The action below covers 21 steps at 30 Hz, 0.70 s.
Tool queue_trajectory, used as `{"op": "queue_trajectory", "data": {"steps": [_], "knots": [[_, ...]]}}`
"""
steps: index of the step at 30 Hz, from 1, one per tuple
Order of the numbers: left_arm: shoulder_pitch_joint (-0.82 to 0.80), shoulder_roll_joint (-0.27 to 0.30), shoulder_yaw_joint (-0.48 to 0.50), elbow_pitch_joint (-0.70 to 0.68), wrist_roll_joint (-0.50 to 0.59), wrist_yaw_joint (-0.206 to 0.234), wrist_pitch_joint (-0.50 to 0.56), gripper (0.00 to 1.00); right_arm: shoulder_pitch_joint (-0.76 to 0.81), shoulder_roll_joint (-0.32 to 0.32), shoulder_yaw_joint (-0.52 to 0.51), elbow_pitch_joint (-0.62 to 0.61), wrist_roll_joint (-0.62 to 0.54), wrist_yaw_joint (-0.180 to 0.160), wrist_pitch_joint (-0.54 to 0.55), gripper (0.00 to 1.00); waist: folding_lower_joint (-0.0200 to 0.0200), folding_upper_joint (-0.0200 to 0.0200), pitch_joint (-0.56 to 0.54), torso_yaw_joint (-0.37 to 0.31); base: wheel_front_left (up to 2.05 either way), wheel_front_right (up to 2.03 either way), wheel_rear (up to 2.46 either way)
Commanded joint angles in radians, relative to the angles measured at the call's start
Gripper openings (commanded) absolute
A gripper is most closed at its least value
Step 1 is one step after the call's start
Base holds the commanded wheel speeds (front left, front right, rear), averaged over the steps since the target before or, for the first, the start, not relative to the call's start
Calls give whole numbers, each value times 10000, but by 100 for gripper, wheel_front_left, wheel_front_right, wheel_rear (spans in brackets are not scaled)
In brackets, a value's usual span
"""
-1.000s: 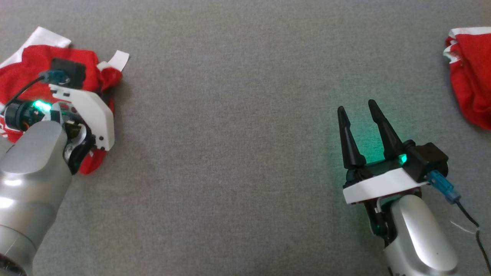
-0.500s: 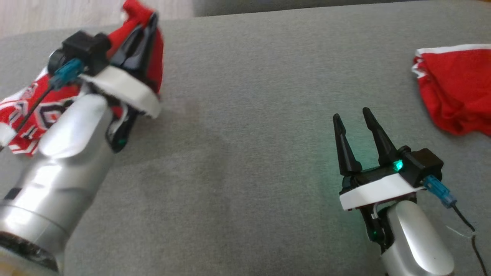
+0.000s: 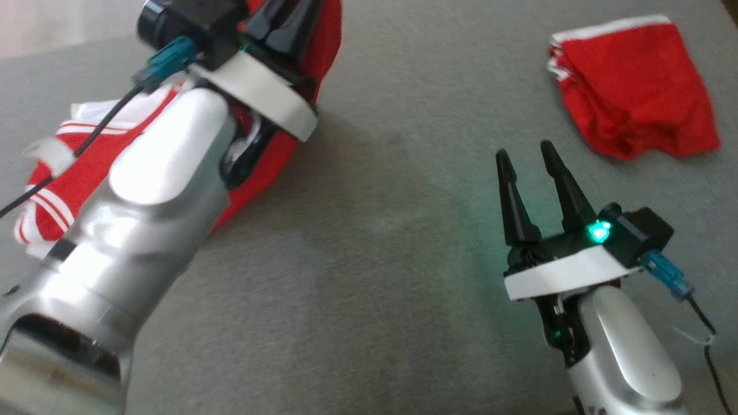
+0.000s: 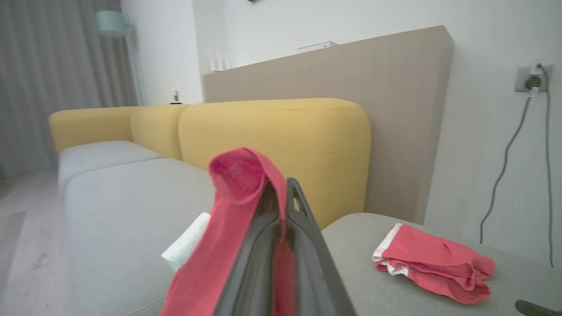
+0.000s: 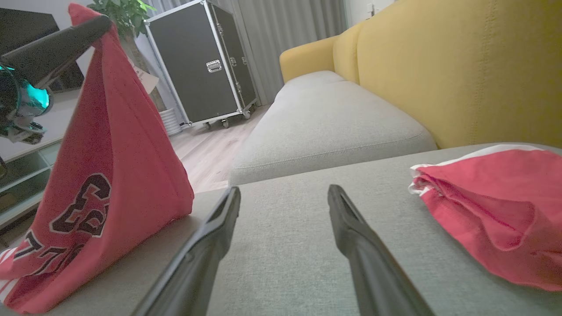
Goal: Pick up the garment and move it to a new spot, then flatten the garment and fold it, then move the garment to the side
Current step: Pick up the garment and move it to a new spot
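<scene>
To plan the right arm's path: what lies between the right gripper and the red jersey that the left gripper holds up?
Just bare grey cushion between the right gripper and the jersey, as the head and right wrist views show.

The right gripper is built of black tapered fingers and a white plate, backed by a green light, blue plug, silver forearm

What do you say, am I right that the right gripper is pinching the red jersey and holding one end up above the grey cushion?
Not quite. The left gripper is the one shut on the red jersey, holding one end up above the grey cushion. The right gripper stands open and empty. The left wrist view shows the grip, and the head view shows both arms.
</scene>
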State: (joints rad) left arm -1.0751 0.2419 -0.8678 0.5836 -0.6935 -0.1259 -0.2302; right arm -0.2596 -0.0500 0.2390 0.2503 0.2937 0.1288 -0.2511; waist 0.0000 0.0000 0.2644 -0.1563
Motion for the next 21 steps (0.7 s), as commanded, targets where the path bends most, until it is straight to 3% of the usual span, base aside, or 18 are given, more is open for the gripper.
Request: {"op": "queue_trajectory", "data": {"steps": [1,11,12,13,17,21], "knots": [[-762,57,221,-137,137,40,-32,0,-399,-3,285,-421,131,19,-107,100,0,0,445,-591,0,0,0],[-1908,-752,640,337,879,225,-304,0,-657,-3,446,-548,458,19,-107,100,0,0,876,-1328,0,0,0],[-1757,-980,602,432,731,98,-309,42,-660,-3,412,-545,467,19,-107,100,0,0,855,-1347,0,0,0],[-1669,-1047,471,538,668,49,-310,100,-645,-3,377,-533,458,19,-107,100,0,0,825,-1322,0,0,0],[-1478,-986,245,635,846,-17,-313,100,-606,-3,231,-485,335,19,-107,100,0,0,715,-1059,0,0,0],[-983,-659,827,521,985,-28,-314,100,-597,-3,97,-479,139,19,-107,100,0,0,484,-632,0,0,0]]}}
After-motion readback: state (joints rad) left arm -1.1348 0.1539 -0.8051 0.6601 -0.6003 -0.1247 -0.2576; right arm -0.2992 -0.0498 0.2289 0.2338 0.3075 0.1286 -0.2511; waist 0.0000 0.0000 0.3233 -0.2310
